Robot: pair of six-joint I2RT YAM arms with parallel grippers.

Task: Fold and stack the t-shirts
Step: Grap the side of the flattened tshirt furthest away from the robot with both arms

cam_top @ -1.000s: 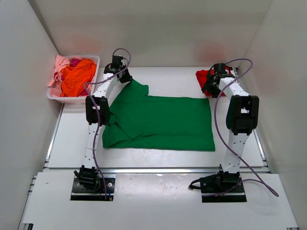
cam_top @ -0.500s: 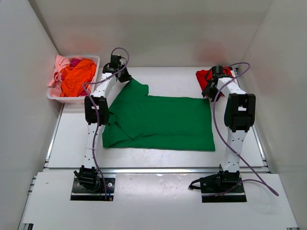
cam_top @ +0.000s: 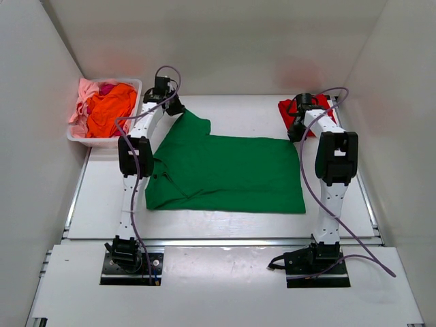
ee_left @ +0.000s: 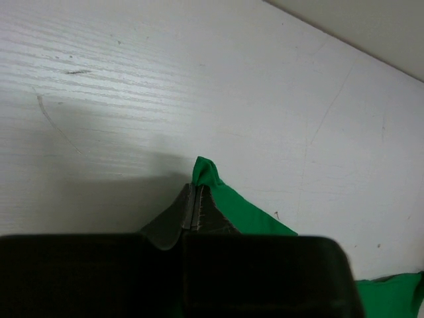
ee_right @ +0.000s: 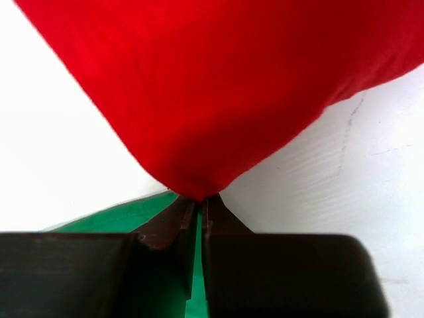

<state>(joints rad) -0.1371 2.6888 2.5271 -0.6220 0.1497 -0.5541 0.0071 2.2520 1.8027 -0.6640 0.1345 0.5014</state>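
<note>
Pinched tight in left jaws: green t-shirt corner. Nipped, seemingly, in near-closed right jaws: another corner, tips lost against red t-shirt.

White surface, seen from above. A green t-shirt lies spread flat across its middle, with the sleeves to the left and the straight hem to the right. A red t-shirt lies folded at the far right, just beside the green one's far right corner. A white basket sits at the far left corner, near the far sleeve.
</note>
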